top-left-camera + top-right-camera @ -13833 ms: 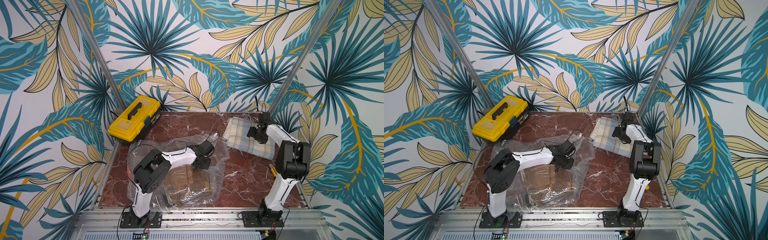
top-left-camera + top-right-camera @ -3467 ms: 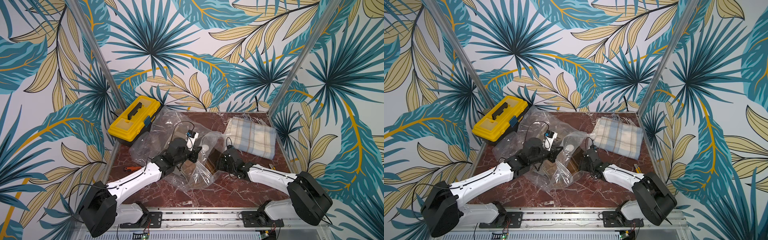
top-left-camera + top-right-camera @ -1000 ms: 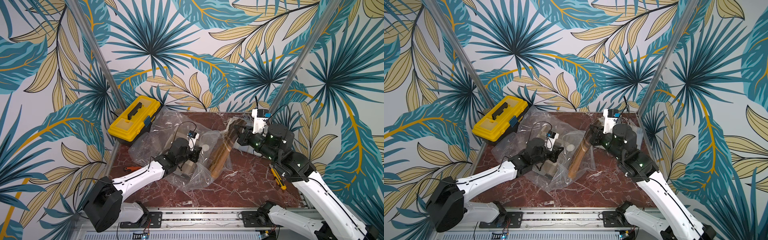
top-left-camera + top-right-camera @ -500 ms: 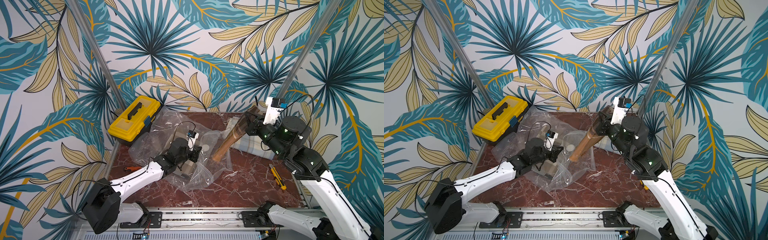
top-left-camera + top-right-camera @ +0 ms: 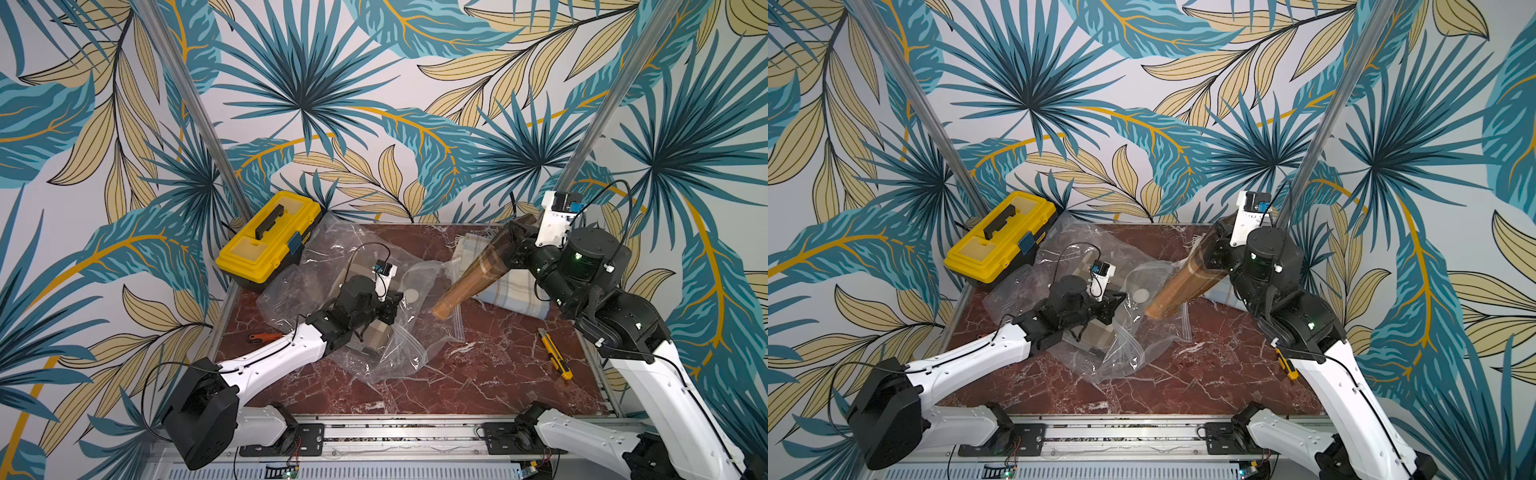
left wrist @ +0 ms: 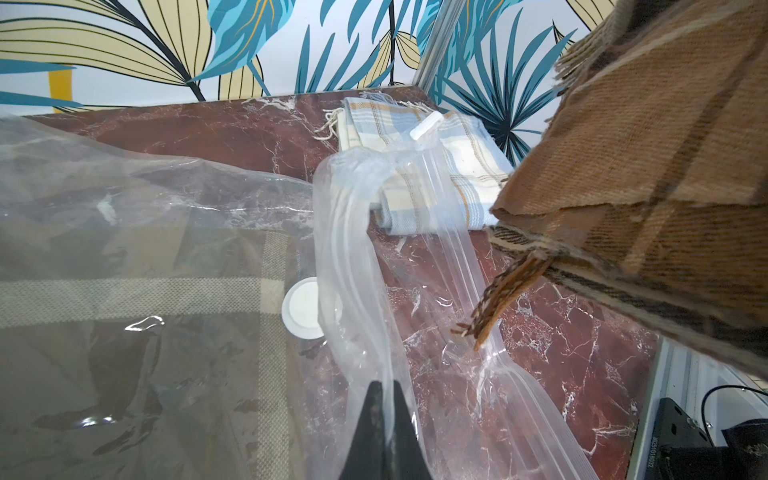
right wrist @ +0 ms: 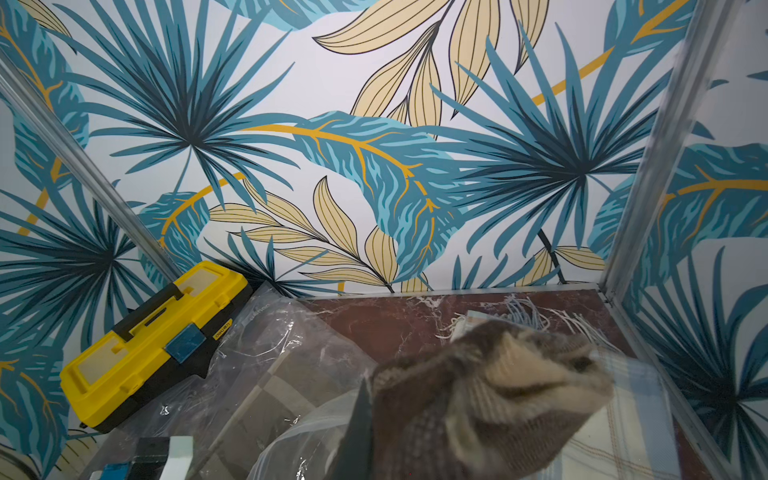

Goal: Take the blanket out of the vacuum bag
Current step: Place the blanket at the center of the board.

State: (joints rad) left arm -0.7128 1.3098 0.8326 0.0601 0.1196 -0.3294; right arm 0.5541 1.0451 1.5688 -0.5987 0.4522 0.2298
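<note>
A brown plaid blanket (image 5: 473, 270) (image 5: 1183, 286) hangs slanted in the air, its upper end pinched in my right gripper (image 5: 517, 232) (image 5: 1214, 241), which is shut on it. In the right wrist view the blanket (image 7: 478, 395) hides all but one dark finger (image 7: 357, 428). Its fringed lower end (image 6: 498, 299) hangs just over the zip edge of the clear vacuum bag (image 5: 399, 353) (image 5: 1133, 345). My left gripper (image 5: 395, 309) (image 6: 384, 388) is shut on that bag's film, low over the table.
A light blue and cream plaid blanket (image 5: 513, 291) (image 6: 436, 174) lies at the back right. The same clear bag, still holding an olive checked blanket (image 6: 124, 332), lies under my left arm. A yellow toolbox (image 5: 270, 239) stands back left. A yellow knife (image 5: 555, 353) lies right, an orange tool (image 5: 262, 336) left.
My right arm has risen and swung back to the right, drawing the brown blanket up out of the bag's mouth. The left gripper has stayed shut on the bag.
</note>
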